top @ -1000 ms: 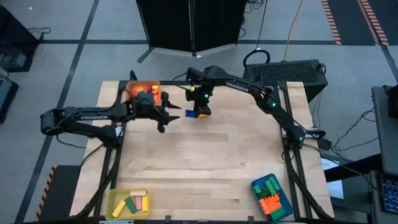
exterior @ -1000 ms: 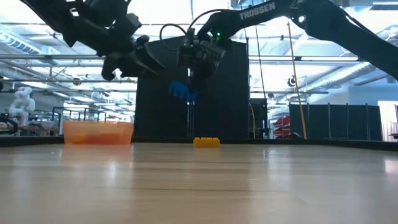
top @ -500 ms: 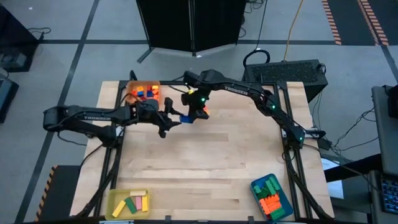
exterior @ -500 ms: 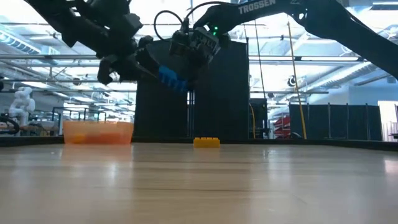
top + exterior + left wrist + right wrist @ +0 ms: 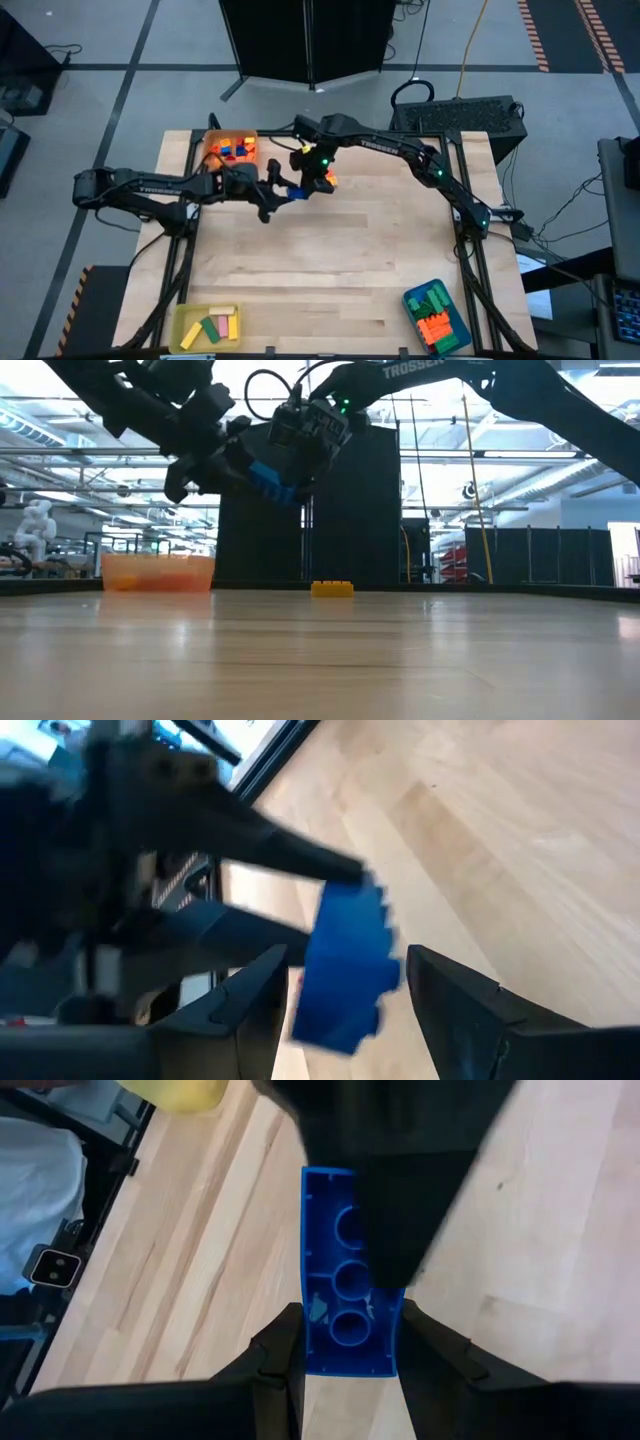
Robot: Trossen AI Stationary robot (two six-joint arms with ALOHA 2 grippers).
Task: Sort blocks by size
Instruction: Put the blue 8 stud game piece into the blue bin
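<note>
Jaws of my right gripper (image 5: 300, 187) pinch a blue block (image 5: 295, 190) by its sides, well above the tabletop (image 5: 330, 270) near its far edge. My left gripper (image 5: 283, 187) stands open on either side of that block, not closed on it. A yellow block (image 5: 332, 589) lies below; the orange tray (image 5: 232, 149) sits at the far-left corner, with bare wood nearer.

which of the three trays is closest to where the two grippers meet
The orange tray at the table's far left corner, just behind the left gripper. The yellow tray and blue tray sit at the near edge, far from both grippers.
</note>
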